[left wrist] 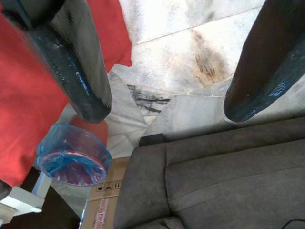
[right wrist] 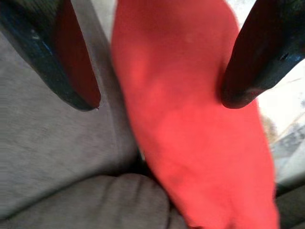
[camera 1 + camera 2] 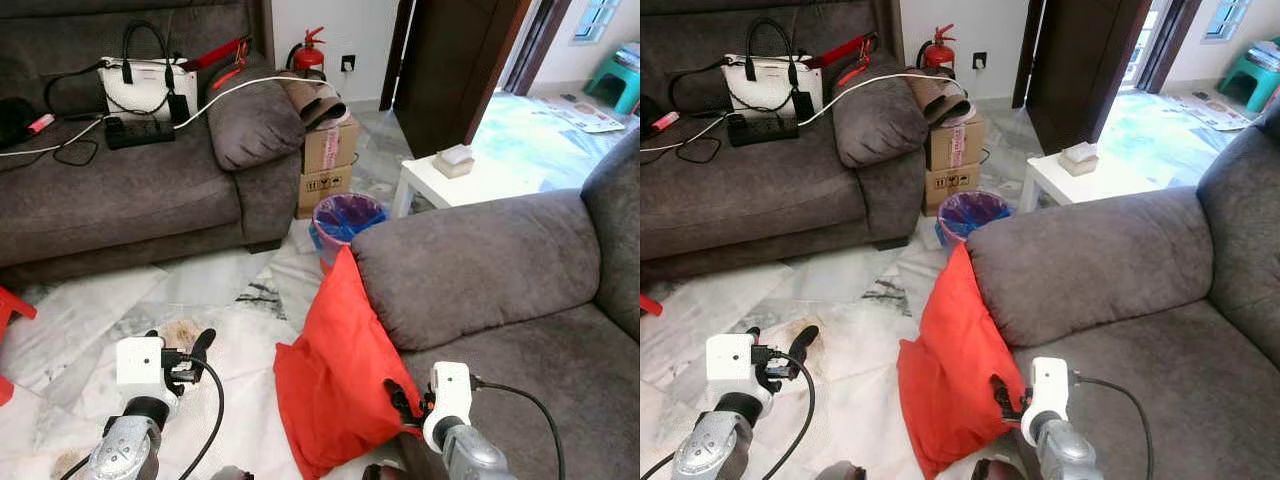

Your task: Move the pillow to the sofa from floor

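A red pillow (image 3: 335, 375) stands on the marble floor, leaning against the front of the arm of the grey sofa (image 3: 480, 265) on my right. My right gripper (image 3: 399, 399) is at the pillow's lower right edge, by the sofa seat. In the right wrist view this gripper (image 2: 159, 98) is open, its two fingers straddling the red pillow (image 2: 190, 119) without pressing it. Over the floor left of the pillow, my left gripper (image 3: 182, 350) is also open and holds nothing; the left wrist view shows its gripper (image 1: 167, 112) over bare tiles.
A purple bin with a blue bag (image 3: 347, 218) stands just behind the pillow, beside stacked cardboard boxes (image 3: 328, 160) and a white side table (image 3: 450, 180). A second grey sofa (image 3: 120, 190) at back left carries a white handbag (image 3: 145, 85) and cables. A red object (image 3: 10, 305) sits at the left edge.
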Controlling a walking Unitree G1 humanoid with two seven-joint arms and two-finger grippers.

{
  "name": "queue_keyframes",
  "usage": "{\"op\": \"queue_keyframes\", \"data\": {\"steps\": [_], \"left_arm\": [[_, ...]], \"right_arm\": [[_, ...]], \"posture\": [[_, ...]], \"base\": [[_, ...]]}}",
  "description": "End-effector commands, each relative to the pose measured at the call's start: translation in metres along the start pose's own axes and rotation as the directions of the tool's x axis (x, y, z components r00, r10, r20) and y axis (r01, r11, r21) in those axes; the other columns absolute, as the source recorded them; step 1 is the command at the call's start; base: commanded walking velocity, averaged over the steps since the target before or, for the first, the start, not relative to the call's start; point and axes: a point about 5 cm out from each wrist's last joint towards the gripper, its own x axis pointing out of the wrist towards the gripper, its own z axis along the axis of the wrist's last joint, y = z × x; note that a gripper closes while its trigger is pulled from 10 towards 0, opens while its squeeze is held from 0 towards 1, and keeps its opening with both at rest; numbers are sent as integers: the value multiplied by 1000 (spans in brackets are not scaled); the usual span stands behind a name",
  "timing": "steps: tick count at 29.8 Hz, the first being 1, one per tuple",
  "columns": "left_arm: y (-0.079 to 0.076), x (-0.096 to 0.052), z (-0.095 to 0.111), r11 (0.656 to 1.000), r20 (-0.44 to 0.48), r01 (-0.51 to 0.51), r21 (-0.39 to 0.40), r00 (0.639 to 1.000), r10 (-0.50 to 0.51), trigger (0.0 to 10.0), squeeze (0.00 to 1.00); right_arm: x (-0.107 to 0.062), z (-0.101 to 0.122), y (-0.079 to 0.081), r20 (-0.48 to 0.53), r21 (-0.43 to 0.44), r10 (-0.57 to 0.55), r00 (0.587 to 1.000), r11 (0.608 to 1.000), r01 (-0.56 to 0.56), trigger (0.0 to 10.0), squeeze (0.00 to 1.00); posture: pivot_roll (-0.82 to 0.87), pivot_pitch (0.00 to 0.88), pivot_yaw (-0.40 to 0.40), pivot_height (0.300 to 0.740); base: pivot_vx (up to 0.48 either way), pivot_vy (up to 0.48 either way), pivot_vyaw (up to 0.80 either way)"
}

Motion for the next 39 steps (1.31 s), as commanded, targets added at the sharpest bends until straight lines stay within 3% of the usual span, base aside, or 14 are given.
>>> {"op": "queue_keyframes", "data": {"steps": [1, 15, 26, 27, 39], "left_arm": [[0, -1, 1, 1000, -6, 6, 0, 1000, -6, 10000, 0], [-1, -1, 0, 1000, -19, 8, -1, 1000, -8, 10000, 0], [-2, -3, -1, 1000, -28, 16, -5, 999, -16, 10000, 0], [-2, -5, -2, 1000, -31, 18, -6, 999, -19, 10000, 0], [-3, -10, -3, 999, -53, 44, -6, 998, -45, 10000, 0]], "right_arm": [[-1, -6, -1, -38, 0, -14, 999, 1000, 14, 10000, 1000], [-1, -10, 2, -105, 6, 88, 991, 996, -87, 10000, 1000], [-4, -19, -1, -151, -11, 47, 987, 999, -49, 10000, 965], [-4, -20, -1, -157, -14, 38, 987, 999, -41, 10000, 0], [-2, -24, 5, -182, -25, -7, 983, 1000, 2, 10000, 0]], "posture": [[221, 167, -30, 631], [218, 160, -25, 631], [223, 168, -28, 631], [226, 171, -26, 631], [247, 194, -12, 631]], "base": [[0, 0, 0], [0, 0, 0], [0, 0, 0], [0, 0, 0], [0, 0, 0]]}}
